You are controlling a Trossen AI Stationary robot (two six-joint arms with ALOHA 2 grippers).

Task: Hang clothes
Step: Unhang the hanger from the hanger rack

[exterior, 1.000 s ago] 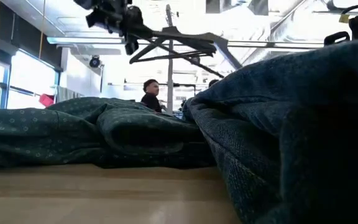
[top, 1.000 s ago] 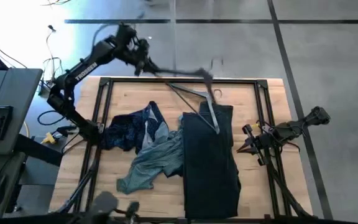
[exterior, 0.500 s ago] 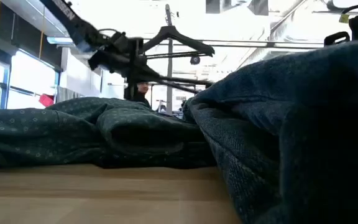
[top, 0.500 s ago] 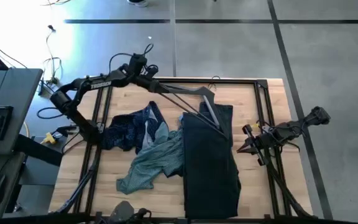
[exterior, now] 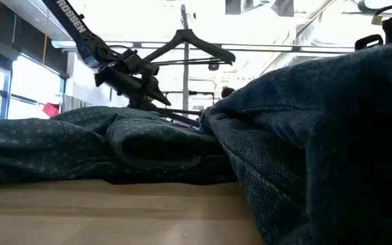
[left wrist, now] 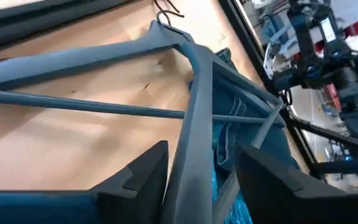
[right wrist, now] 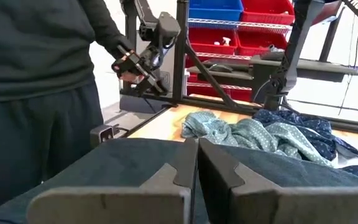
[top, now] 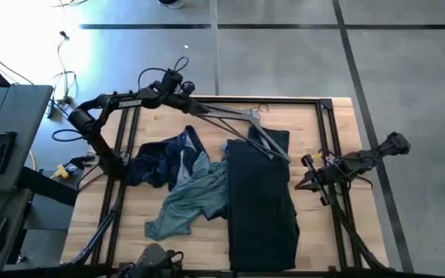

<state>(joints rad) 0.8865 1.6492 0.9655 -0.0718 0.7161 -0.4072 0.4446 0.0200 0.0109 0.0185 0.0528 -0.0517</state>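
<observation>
Three garments lie on the table (top: 338, 116): the black trouser-like piece (top: 261, 201) stretched lengthwise right of centre, the navy dotted shirt (top: 161, 158) bunched toward the left, and the teal shirt (top: 188, 202) crumpled between and in front of them, its edge touching both. None is hung yet, so I judge the task to be at its opening step. One hanger (top: 242, 123), thin and dark grey, is in my left gripper (top: 193, 106) at the far left part of the table; my left wrist view shows the fingers (left wrist: 138, 177) closed around one of its bars, the triangle reaching out ahead with its hook (left wrist: 166, 14) at the far end. I hold it by that end, I reckon, so the free end can slide under or into the top of the black piece, which it already overlaps from above. My right gripper (top: 306, 179) waits low at the right edge, just beside the black piece, its jaws pressed together with nothing between them; parked there, it seems ready to lift fabric when needed. A second hanger (exterior: 186, 42) appears in the low view, hanging on a horizontal rail (exterior: 298, 49) above the far side, which I take for the destination. One person (right wrist: 39, 81) in dark clothing stands beyond the table in the right wrist view, apart from both arms.
</observation>
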